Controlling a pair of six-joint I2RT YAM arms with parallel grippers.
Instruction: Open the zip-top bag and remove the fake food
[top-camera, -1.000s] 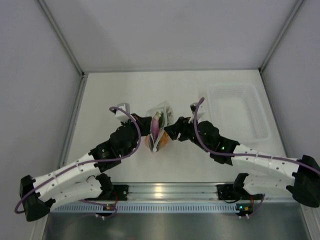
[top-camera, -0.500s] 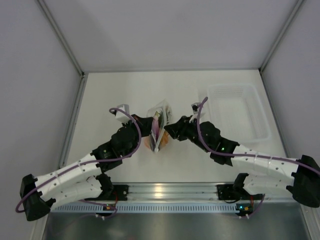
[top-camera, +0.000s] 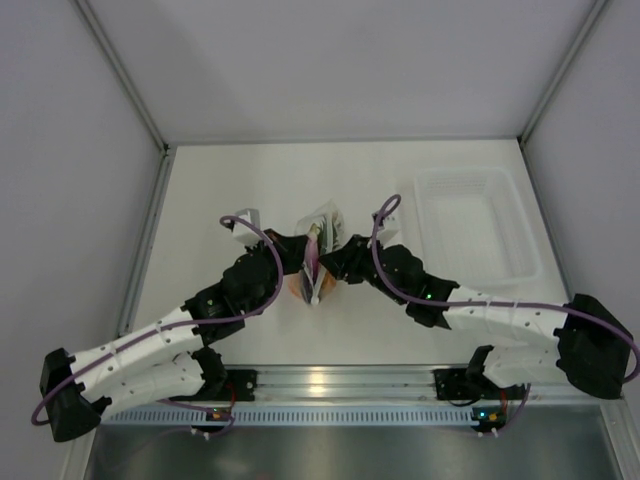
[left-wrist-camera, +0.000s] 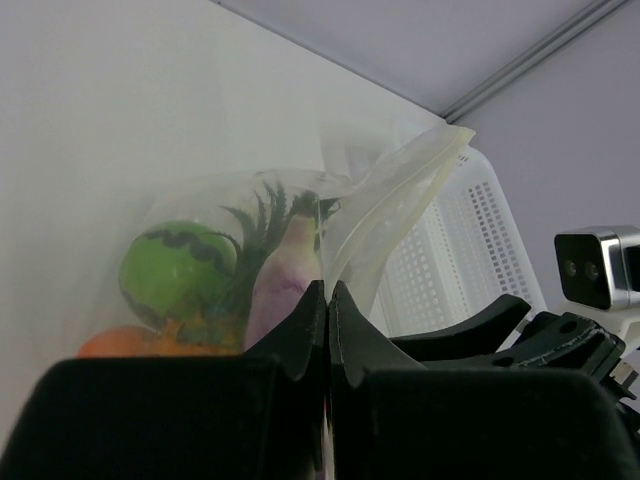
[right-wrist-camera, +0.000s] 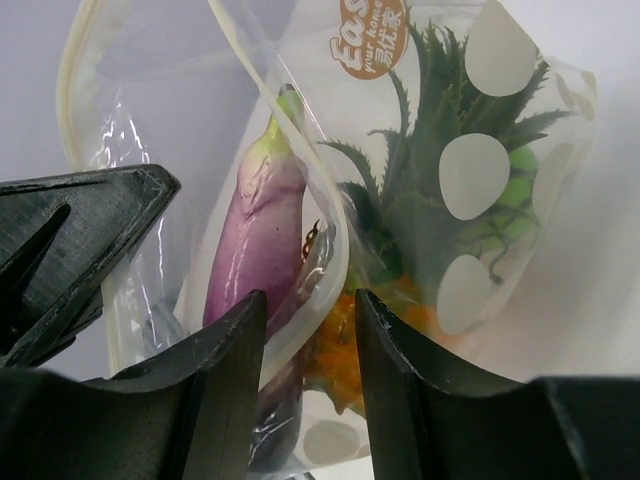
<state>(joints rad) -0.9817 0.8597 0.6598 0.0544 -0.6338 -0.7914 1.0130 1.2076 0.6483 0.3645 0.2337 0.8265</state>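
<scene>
The zip-top bag (top-camera: 319, 247) stands at the table's middle between both grippers, its mouth partly parted. My left gripper (top-camera: 299, 256) is shut on the bag's left lip (left-wrist-camera: 390, 195); the jaws meet on the film (left-wrist-camera: 328, 292). Through the bag I see the green ball (left-wrist-camera: 176, 274), purple eggplant (left-wrist-camera: 283, 283), pineapple leaves (left-wrist-camera: 262, 214) and small orange (left-wrist-camera: 108, 345). My right gripper (top-camera: 336, 263) is open (right-wrist-camera: 310, 312), its fingers straddling the bag's other lip (right-wrist-camera: 325, 265), with the eggplant (right-wrist-camera: 255, 245) and pineapple (right-wrist-camera: 395, 255) just beyond.
A rigid white basket (top-camera: 470, 225) sits at the right, also in the left wrist view (left-wrist-camera: 465, 250). Grey walls enclose the table on three sides. The left gripper's black fingers (right-wrist-camera: 75, 225) show at the left of the right wrist view.
My right arm has moved left, bringing its open gripper up around the bag's right lip. The left gripper has kept its hold and the bag has shifted little.
</scene>
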